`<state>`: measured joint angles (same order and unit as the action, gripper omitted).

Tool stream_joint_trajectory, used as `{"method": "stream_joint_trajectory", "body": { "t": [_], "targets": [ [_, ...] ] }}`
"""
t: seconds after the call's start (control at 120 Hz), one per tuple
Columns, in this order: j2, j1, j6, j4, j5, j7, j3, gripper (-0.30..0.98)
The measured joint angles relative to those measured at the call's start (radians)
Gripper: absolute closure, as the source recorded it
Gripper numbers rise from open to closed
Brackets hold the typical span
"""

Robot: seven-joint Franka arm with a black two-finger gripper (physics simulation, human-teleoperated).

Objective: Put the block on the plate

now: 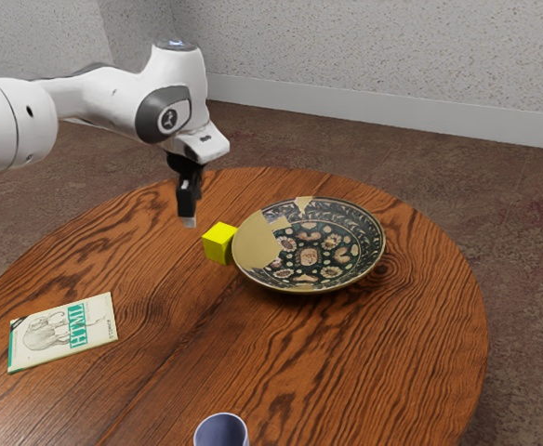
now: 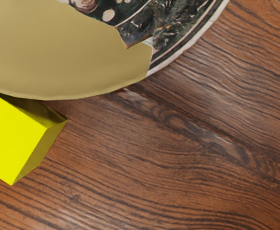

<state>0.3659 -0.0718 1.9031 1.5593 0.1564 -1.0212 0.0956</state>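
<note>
The black gripper (image 1: 189,221), angular and pale at its tip, hangs above the tabletop (image 1: 165,311), toward the exterior view's left from the block. I cannot tell whether it stands wide or narrow, but the block sits apart from it. White, smooth, rounded casings form the arm (image 1: 86,96) behind it.

The block (image 1: 218,242) is a bright yellow cube with flat faces and crisp edges, resting on the wood just beside the plate; whether the two touch, I cannot tell. In the wrist view, one of its corners points away from the plate.

The plate (image 1: 309,255) is round and shallow, dark with cream and reddish ornament, broken by plain tan patches. The largest patch reaches the rim on the block's side. From that rim, reddish-brown wood with dark, wavy grain spreads out to the tabletop's curved edge.

Well apart from the plate, a stretch of grain between them, a thin, flat book (image 1: 62,333) lies with "HTML" on its cover. A cup (image 1: 221,432), bluish inside with a pale round lip, stands at the exterior view's lower edge.
</note>
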Motion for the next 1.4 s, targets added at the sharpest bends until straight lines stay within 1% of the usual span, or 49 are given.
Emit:
{"method": "stream_joint_trajectory", "body": {
  "t": [0.033,0.117,0.15,0.2,0.367,0.508,0.792,1.025,1.4],
  "targets": [
    [0.015,-0.024,0.001,-0.013,0.015,-0.019,0.032,0.00],
    [0.059,-0.140,0.002,-0.043,0.064,-0.062,0.174,0.00],
    [0.071,-0.162,0.002,-0.054,0.082,-0.077,0.203,0.00],
    [0.092,-0.175,0.000,-0.078,0.103,-0.099,0.224,0.00],
    [0.168,-0.207,-0.006,-0.153,0.148,-0.165,0.245,0.00],
    [0.260,-0.244,-0.012,-0.242,0.192,-0.214,0.301,0.00],
    [0.413,-0.243,-0.030,-0.411,0.259,-0.293,0.338,0.00],
    [0.509,-0.241,-0.037,-0.502,0.288,-0.344,0.344,0.00],
    [0.588,-0.249,-0.030,-0.537,0.318,-0.403,0.365,0.00]
  ]
}}
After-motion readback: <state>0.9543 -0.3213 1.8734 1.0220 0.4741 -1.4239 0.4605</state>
